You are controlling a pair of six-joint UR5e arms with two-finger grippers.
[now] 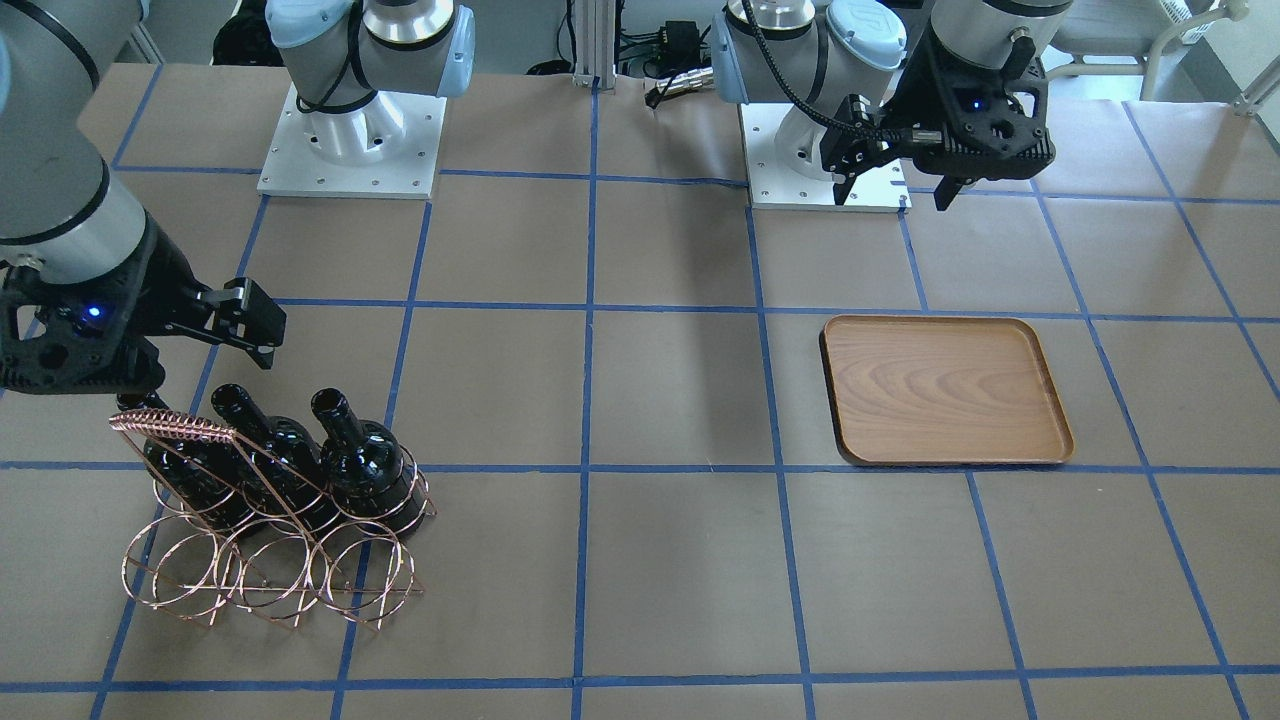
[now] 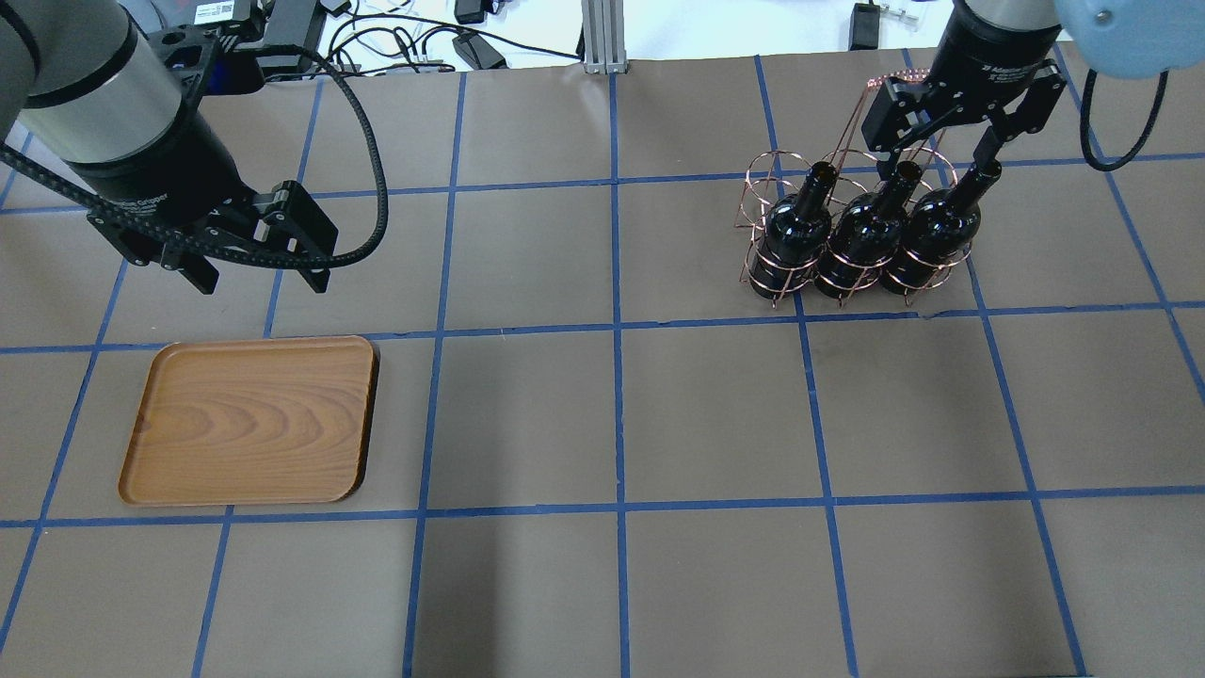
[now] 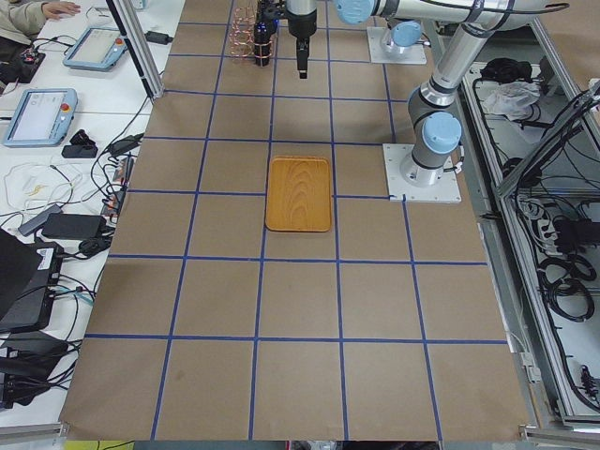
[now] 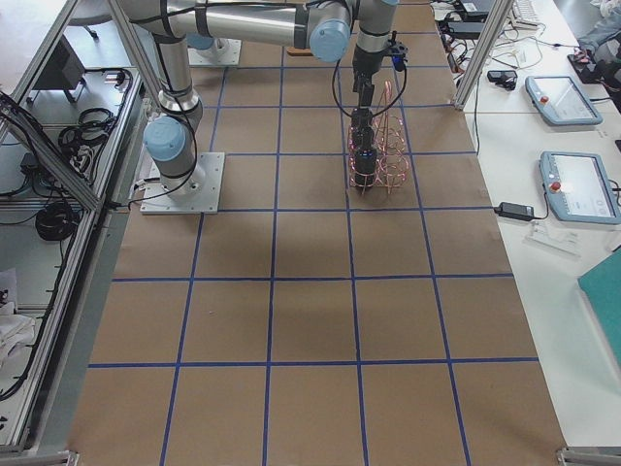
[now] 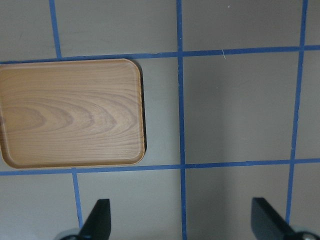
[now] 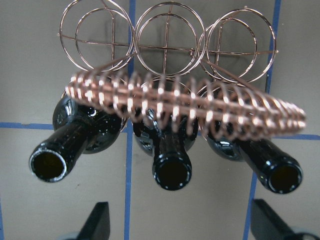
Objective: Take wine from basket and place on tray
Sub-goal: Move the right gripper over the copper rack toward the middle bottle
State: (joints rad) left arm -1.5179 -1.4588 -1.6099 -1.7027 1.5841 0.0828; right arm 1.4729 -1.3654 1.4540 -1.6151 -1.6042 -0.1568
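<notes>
Basket (image 2: 841, 160) and tray (image 2: 249, 419) lie well apart. Read the overhead view as a dial with 12 at the far edge of the table (image 2: 612, 424): the basket sits at about 1 o'clock and the tray at about 8 o'clock, its floor showing bare wood.

Three dark bottles stand upright, side by side, in the basket's row of rings nearest the robot. The middle bottle (image 2: 871, 231) has a second bottle (image 2: 796, 231) at its 9 o'clock and a third bottle (image 2: 941, 226) at its 3 o'clock. In the right wrist view the coiled handle (image 6: 185, 105) runs across above their shoulders, and all three open mouths face the camera.

The right gripper (image 2: 935, 162) hovers over the necks with its fingers spread wide, gripping nothing. In its wrist view the two fingertips (image 6: 97, 220) sit at 7 and 5 o'clock of the frame. The middle bottle's mouth lies between them, toward 12, and neither tip touches glass there.

The left gripper (image 2: 259, 280) hangs in the air near the tray, also spread wide and holding nothing. In its wrist view the tray fills the 10 o'clock part of the frame and the fingertips point at bare table.
</notes>
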